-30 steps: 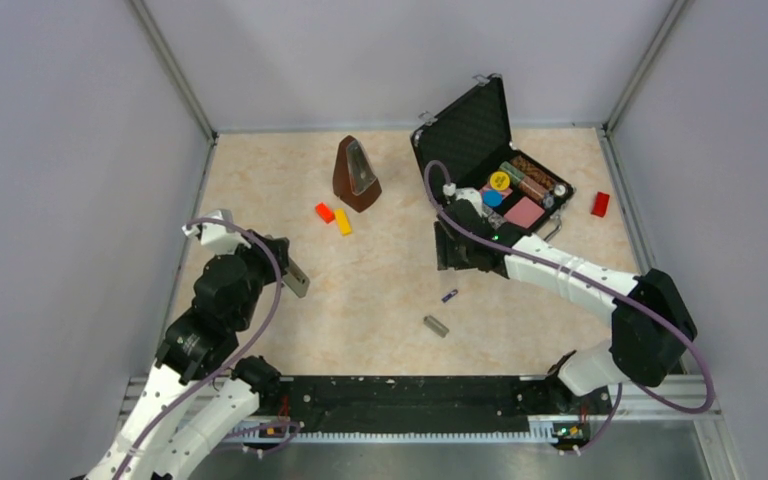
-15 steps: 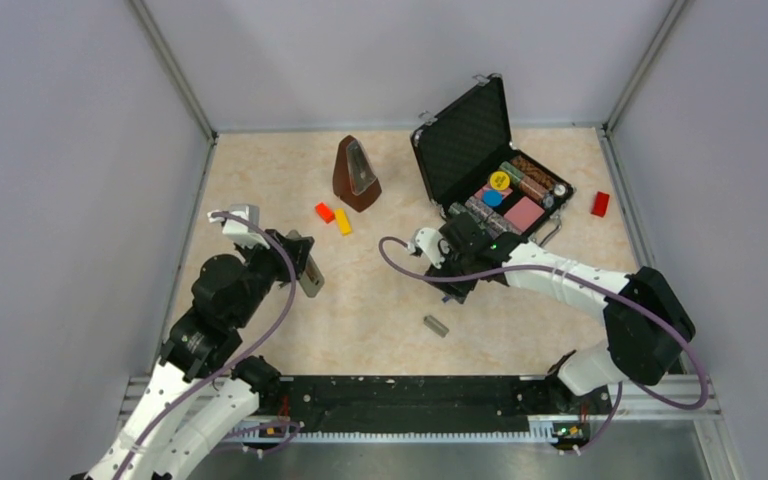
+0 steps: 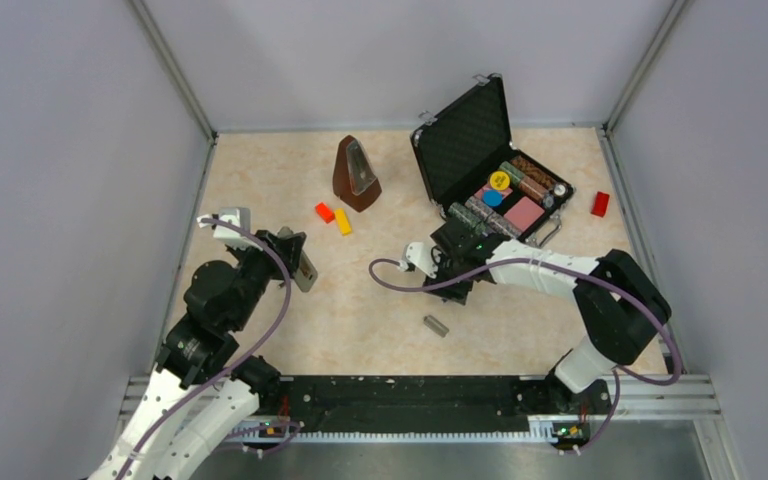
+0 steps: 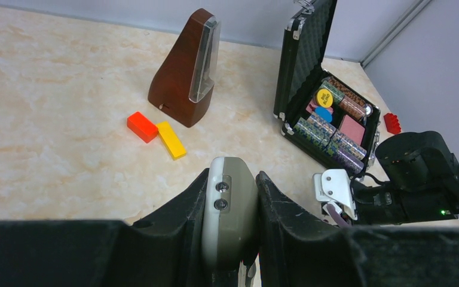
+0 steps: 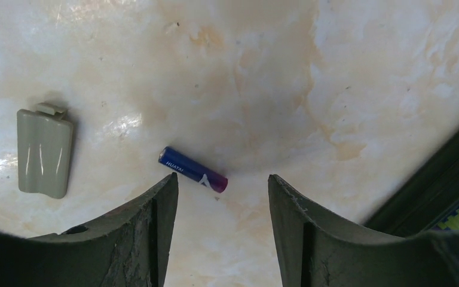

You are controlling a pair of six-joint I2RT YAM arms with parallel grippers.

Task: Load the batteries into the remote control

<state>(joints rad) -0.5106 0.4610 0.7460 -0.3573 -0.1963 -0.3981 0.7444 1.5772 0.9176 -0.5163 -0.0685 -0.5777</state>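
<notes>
My right gripper (image 5: 222,179) is hanging, jaws apart, over the bluish-purple cylindrical battery (image 5: 192,170) lying on the beige desk (image 5: 346,72) just off its fingertips; my left gripper (image 4: 232,179) is clamping the pale grey remote control (image 4: 230,215)

The top external camera sits high above and behind the arm bases and looks down on the whole tabletop (image 3: 380,300). The left wrist camera is low and looks along the left end effector (image 4: 233,179), over the remote control (image 4: 230,209), toward the metronome (image 4: 185,66), the open case (image 4: 329,113) and the right arm (image 4: 430,173); the top view shows all of these too. The right wrist camera looks straight down from very near, past the right end effector (image 5: 221,182), onto a battery (image 5: 193,170) and the grey cover (image 5: 44,152); the top view shares this cover.
</notes>
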